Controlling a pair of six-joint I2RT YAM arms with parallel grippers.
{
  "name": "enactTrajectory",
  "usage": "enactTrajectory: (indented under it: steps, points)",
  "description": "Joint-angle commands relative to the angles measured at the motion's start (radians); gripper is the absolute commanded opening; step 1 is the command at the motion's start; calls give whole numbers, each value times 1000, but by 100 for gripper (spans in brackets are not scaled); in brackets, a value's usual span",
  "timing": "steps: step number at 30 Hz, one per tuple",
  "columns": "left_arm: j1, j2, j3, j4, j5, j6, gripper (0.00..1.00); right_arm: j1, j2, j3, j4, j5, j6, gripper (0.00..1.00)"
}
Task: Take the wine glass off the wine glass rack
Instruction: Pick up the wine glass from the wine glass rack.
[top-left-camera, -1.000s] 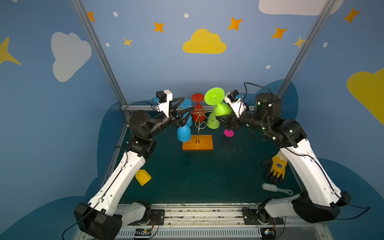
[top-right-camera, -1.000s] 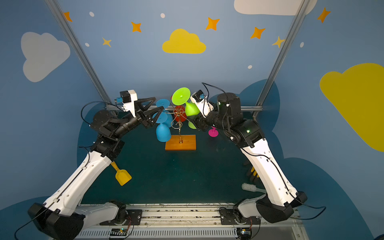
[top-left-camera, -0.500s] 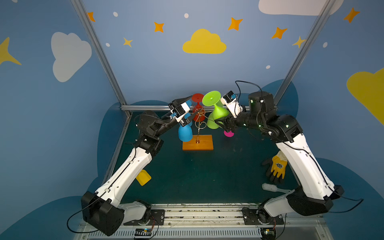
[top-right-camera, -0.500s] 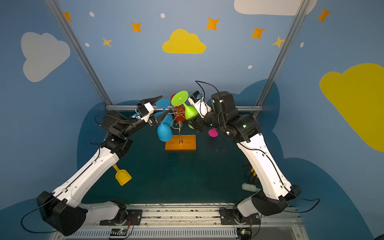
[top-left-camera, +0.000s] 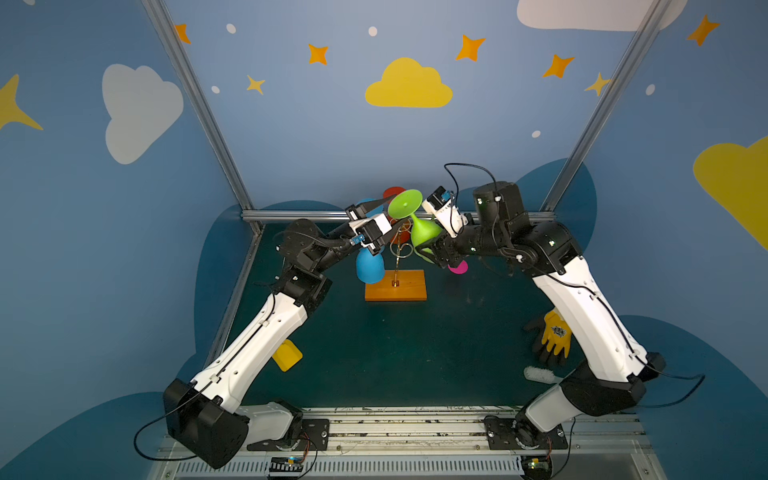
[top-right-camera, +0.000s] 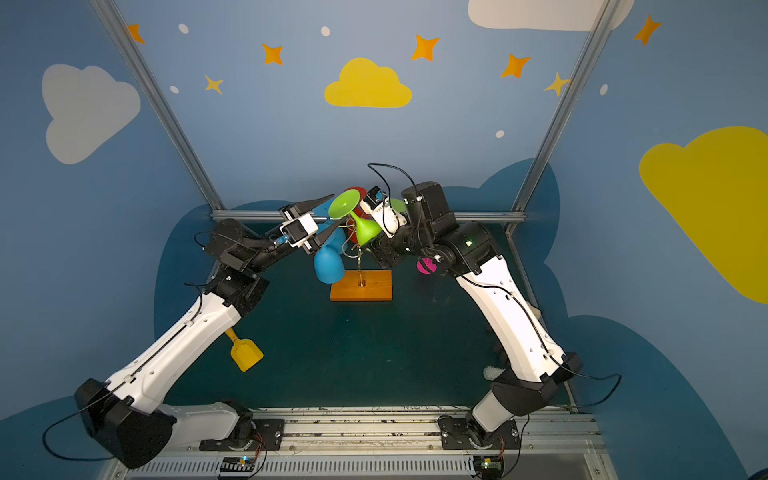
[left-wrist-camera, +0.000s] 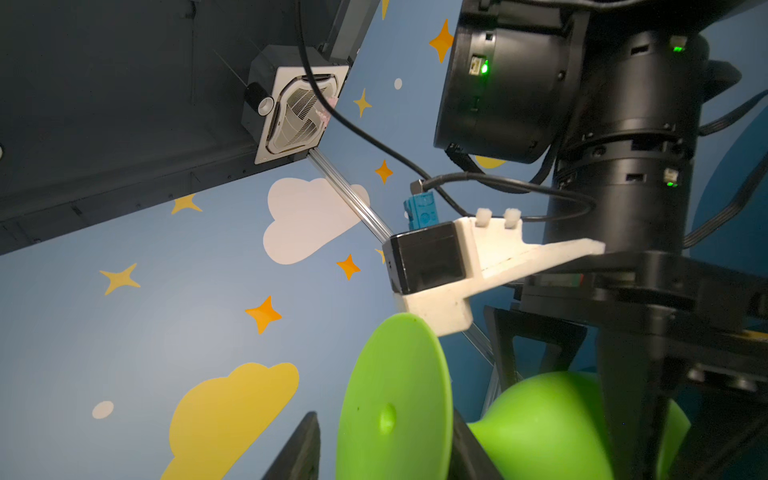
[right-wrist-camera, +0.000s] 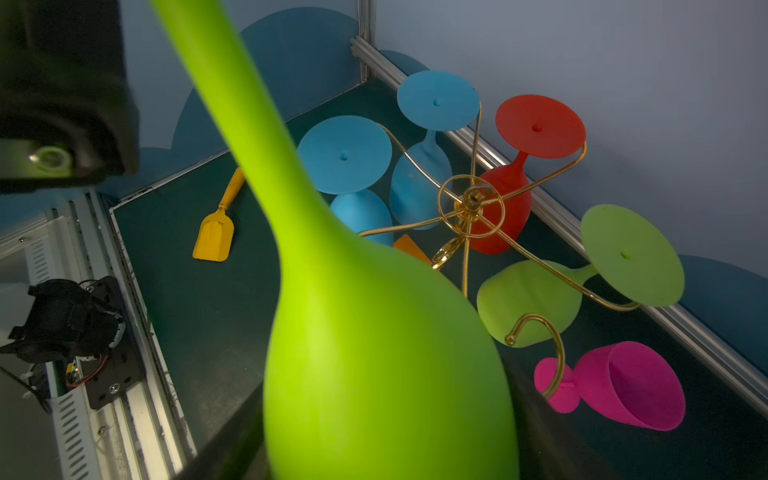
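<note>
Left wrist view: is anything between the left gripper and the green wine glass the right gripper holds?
Nothing visible. The left gripper straddles the foot of the green wine glass, one finger on each side.

Matt green wine glass (right-wrist-camera: 374, 353), glossy gold wire wine glass rack (right-wrist-camera: 471, 199); smooth wooden base (top-left-camera: 409, 286)
</note>
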Motion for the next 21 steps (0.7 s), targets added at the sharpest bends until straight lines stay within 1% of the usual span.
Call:
enactTrajectory:
  steps: [1,4,7,8,11,12,15,17,21]
  points:
    - [-5,3,26,-4,2,14,42,12,4,32,-17,-1,10,45]
    - [-5,2,26,-15,0,19,32,19,6,33,-16,-4,14,45]
    - [-5,0,21,-18,-7,23,17,22,7,32,-18,-9,14,46]
    - [-5,-1,18,-16,-10,23,14,24,8,32,-17,-12,13,47]
    - [-5,-8,8,-3,-21,23,11,25,8,28,-17,-25,17,51]
    - [-5,-11,5,2,-27,23,9,25,6,29,-19,-36,17,55]
    - [-5,-21,-7,8,-52,30,3,25,-4,17,-8,-58,25,71]
    - [-5,-29,-20,13,-71,29,3,24,-23,-8,22,-77,31,77]
    - [-5,-42,-50,30,-120,-13,3,18,-74,-69,103,-114,56,83]
